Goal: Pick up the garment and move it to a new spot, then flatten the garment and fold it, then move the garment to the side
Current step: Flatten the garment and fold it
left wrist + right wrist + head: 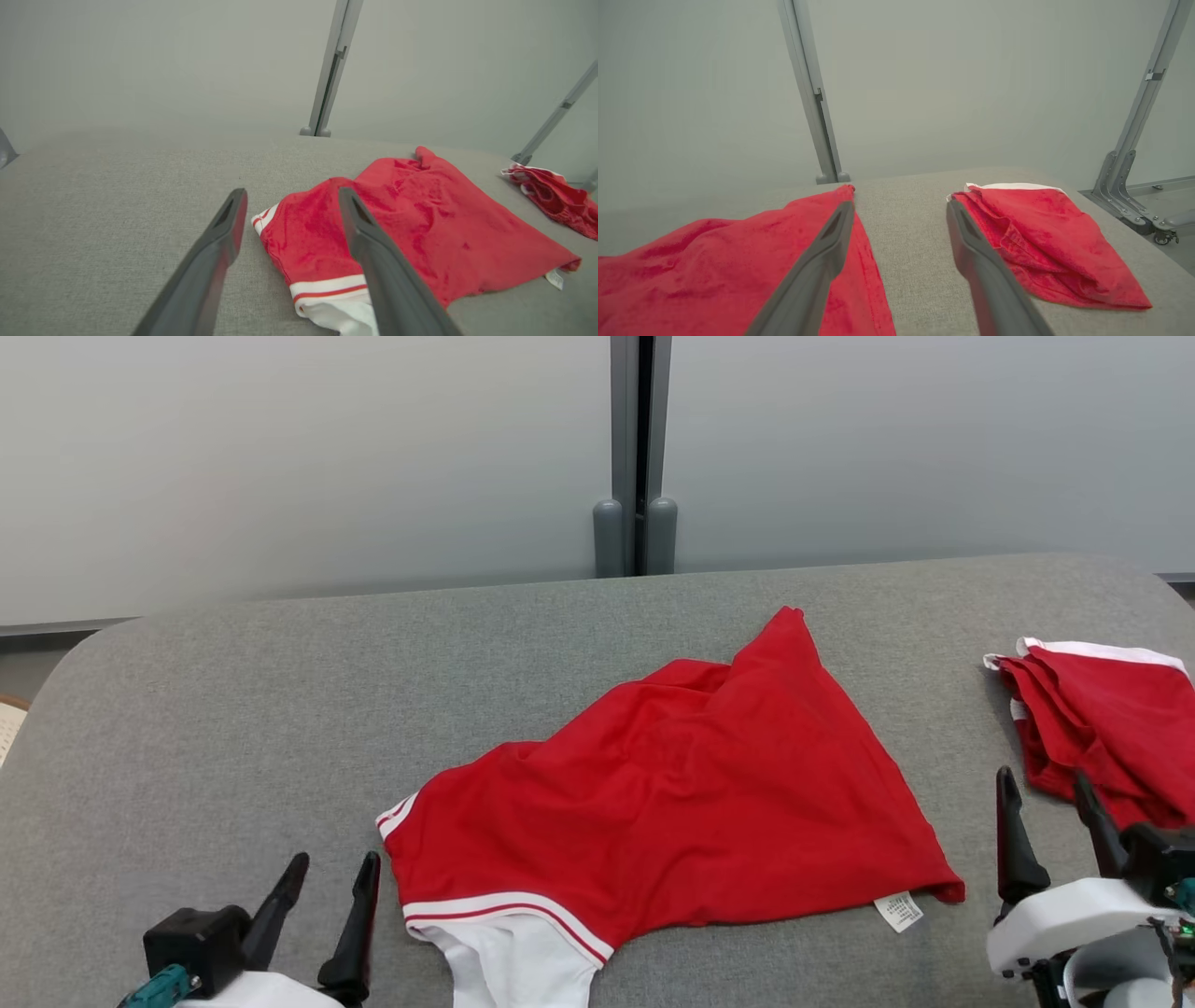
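A red garment (681,793) with white trim lies loosely spread and wrinkled in the middle of the grey table; a white label pokes out at its near right corner. It also fills the middle of the left wrist view (420,224) and the lower left of the right wrist view (714,266). My left gripper (331,887) stands open just left of the garment's striped sleeve, holding nothing. My right gripper (1046,798) stands open to the right of the garment, over bare table, with nothing between its fingers.
A second red garment (1102,728) with white trim lies bunched at the table's right edge, just beyond my right gripper, also seen as a folded pile (1045,242). The grey table (280,709) has a rounded far left corner. A grey partition post (637,457) stands behind.
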Tool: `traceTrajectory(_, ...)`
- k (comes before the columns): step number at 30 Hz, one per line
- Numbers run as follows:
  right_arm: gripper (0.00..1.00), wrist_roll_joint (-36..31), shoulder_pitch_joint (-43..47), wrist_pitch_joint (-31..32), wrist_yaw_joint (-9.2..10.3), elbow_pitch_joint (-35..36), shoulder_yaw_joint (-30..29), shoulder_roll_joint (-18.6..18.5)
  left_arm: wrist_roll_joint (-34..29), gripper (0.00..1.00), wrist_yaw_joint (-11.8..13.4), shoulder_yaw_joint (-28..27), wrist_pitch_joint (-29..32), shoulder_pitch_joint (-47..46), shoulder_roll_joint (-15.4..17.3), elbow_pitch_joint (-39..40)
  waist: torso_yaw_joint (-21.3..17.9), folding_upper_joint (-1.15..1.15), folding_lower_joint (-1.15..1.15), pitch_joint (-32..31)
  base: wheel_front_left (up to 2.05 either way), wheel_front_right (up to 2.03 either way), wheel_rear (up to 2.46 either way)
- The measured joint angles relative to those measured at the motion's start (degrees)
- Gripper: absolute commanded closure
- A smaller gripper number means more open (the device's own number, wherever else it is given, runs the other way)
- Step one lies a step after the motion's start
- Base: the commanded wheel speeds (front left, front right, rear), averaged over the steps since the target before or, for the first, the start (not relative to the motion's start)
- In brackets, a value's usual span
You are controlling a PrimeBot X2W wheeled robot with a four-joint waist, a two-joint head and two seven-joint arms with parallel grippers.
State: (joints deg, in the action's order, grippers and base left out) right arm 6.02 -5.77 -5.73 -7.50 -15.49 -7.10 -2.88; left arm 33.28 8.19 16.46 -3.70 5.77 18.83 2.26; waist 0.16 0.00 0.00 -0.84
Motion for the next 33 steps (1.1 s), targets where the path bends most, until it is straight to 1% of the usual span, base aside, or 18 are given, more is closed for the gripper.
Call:
traceTrajectory(2, 0.00, 0.5, 0.5, 3.3, 0.00, -1.1, -0.4, -0.2, 0.6, 0.00, 0.5, 0.8, 3.6, 0.8, 0.6, 1.2, 0.1, 0.00, 0.00, 0.2, 0.00, 0.00, 0.00)
traceTrajectory(5, 0.00, 1.7, 1.1, 8.6, 0.00, -3.6, -0.2, -0.5, 2.4, 0.00, 0.3, 2.6, 9.3, 1.8, 1.2, 2.6, 0.4, 0.00, 0.00, 0.6, 0.00, 0.00, 0.00)
traceTrajectory(7, 0.00, 2.8, 1.0, 11.4, 0.00, -5.2, 0.1, -0.6, 4.4, 0.00, -0.2, 3.4, 12.3, 2.2, 1.0, 3.2, 0.5, 0.00, 0.00, 1.1, 0.00, 0.00, 0.00)
traceTrajectory(9, 0.00, 3.6, 0.8, 14.2, 0.00, -7.4, 1.0, -1.0, 5.2, 0.00, -1.0, 5.6, 16.5, 2.6, 1.7, 2.7, 0.5, 0.00, 0.00, 1.5, 0.00, 0.00, 0.00)
traceTrajectory(12, 0.00, 5.1, -0.3, 16.6, 0.00, -9.9, 2.0, -1.6, 6.3, 0.00, -2.2, 7.8, 20.1, 3.0, 1.8, 2.0, 0.7, 0.00, 0.00, 2.5, 0.00, 0.00, 0.00)
traceTrajectory(14, 0.00, 5.4, -1.3, 17.2, 0.00, -11.1, 2.1, -1.9, 7.6, 0.00, -3.3, 8.7, 20.9, 2.3, 0.7, 1.1, 0.9, 0.00, 0.00, 3.2, 0.00, 0.00, 0.00)
traceTrajectory(17, 0.00, 5.6, -2.0, 17.3, 0.00, -12.3, 2.5, -2.3, 7.8, 0.00, -4.7, 10.0, 21.3, 0.9, 0.1, -1.3, 1.1, 0.00, 0.00, 3.9, 0.00, 0.00, 0.00)
traceTrajectory(19, 0.00, 5.6, -2.8, 16.8, 0.00, -13.1, 2.8, -2.4, 8.3, 0.00, -5.6, 10.5, 21.3, 0.4, -0.8, -2.6, 1.2, 0.00, 0.00, 4.4, 0.00, 0.00, 0.00)
traceTrajectory(24, 0.00, 5.5, -4.6, 15.9, 0.00, -15.0, 4.0, -2.8, 8.4, 0.00, -7.2, 11.9, 21.1, -1.6, -2.1, -5.8, 0.9, 0.00, 0.00, 5.5, 0.00, 0.00, 0.00)
traceTrajectory(27, 0.00, 5.5, -5.5, 15.2, 0.00, -16.4, 4.7, -2.8, 8.6, 0.00, -7.6, 12.3, 20.6, -2.1, -3.0, -7.9, 0.7, 0.00, 0.00, 6.0, 0.00, 0.00, 0.00)
traceTrajectory(28, 0.00, 5.6, -5.8, 15.1, 0.00, -17.0, 4.9, -2.8, 8.6, 0.07, -7.7, 12.3, 20.3, -2.4, -3.1, -8.5, 0.7, 0.00, 0.00, 6.1, 0.00, 0.00, 0.00)
traceTrajectory(29, 0.00, 5.6, -6.1, 14.9, 0.00, -17.4, 5.1, -2.7, 8.6, 0.17, -7.9, 12.2, 20.1, -2.7, -3.1, -9.0, 0.7, 0.00, 0.00, 6.2, 0.00, 0.00, 0.00)
traceTrajectory(30, 0.00, 5.7, -6.3, 14.6, 0.00, -17.8, 5.3, -2.7, 8.8, 0.23, -8.2, 12.0, 19.8, -2.8, -3.3, -9.3, 0.7, 0.00, 0.00, 6.3, 0.00, 0.00, 0.00)
traceTrajectory(31, 0.00, 5.9, -6.6, 14.4, 0.00, -18.4, 5.4, -2.8, 9.2, 0.25, -8.2, 11.9, 19.5, -2.9, -3.5, -9.4, 0.7, 0.00, 0.00, 6.4, 0.00, 0.00, 0.00)
traceTrajectory(33, 0.00, 5.9, -7.0, 14.1, 0.00, -19.3, 5.8, -2.8, 9.5, 0.25, -8.4, 11.5, 19.2, -3.2, -3.6, -9.6, 0.8, 0.00, -0.01, 6.6, 0.00, 0.00, 0.00)
